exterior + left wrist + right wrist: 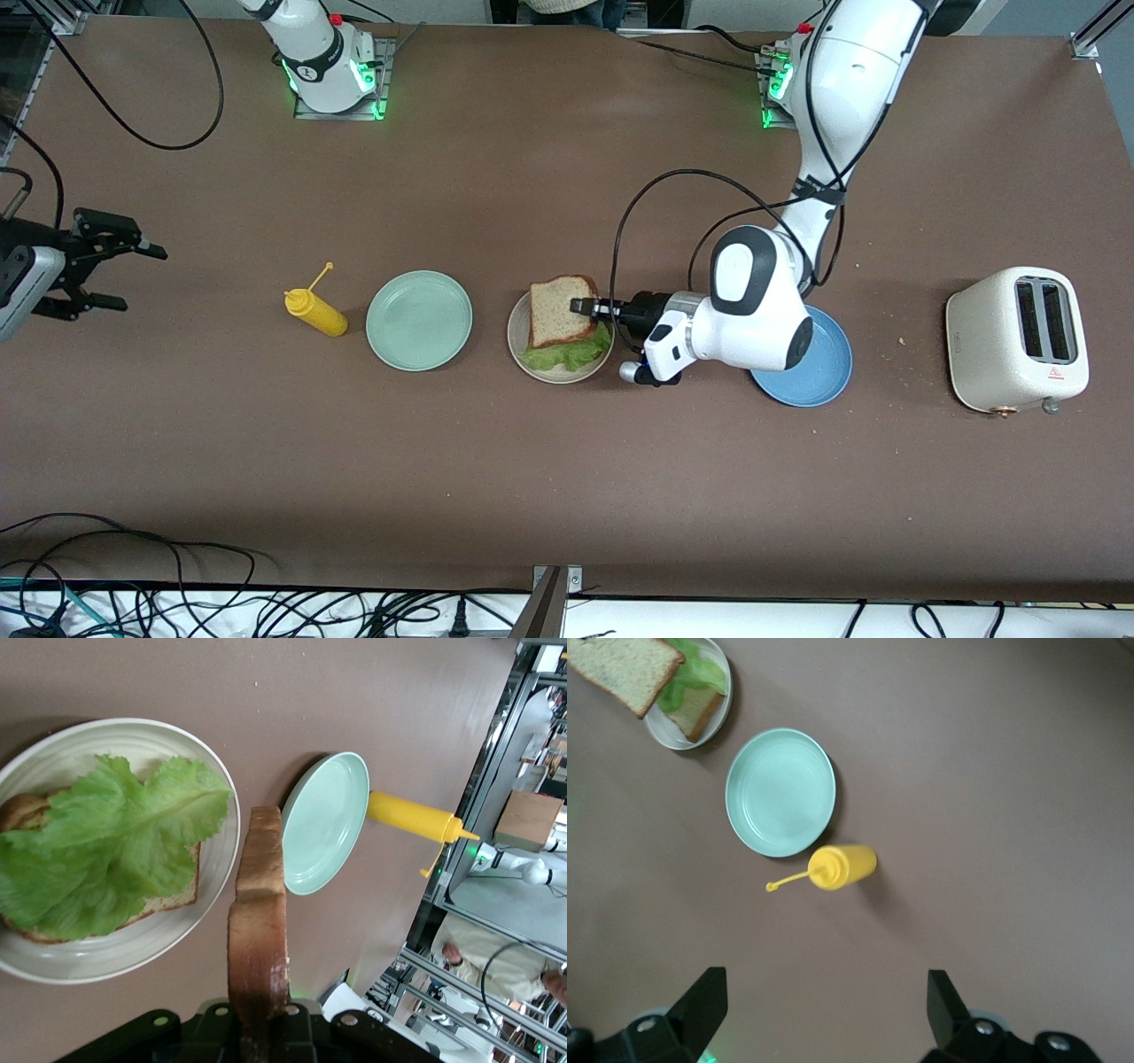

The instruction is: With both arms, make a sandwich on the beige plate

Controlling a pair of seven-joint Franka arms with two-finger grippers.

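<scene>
Bread (562, 311) is hanging over the beige plate (516, 330), clamped at its 3 o'clock edge by the left gripper (580, 307). Lettuce (106, 846) is lying on a lower bread slice (164, 902) in that plate. Mint plate (419, 320) and yellow bottle (316, 311) are sitting at the beige plate's 9 o'clock, blue plate (819, 368) and toaster (1017, 340) at its 3 o'clock. The right gripper (111, 276) is moving with fingers apart over the right arm's end of the table.

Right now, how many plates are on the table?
3: the beige plate under the sandwich, the mint green plate beside the mustard bottle, the blue plate partly under the left arm.
</scene>
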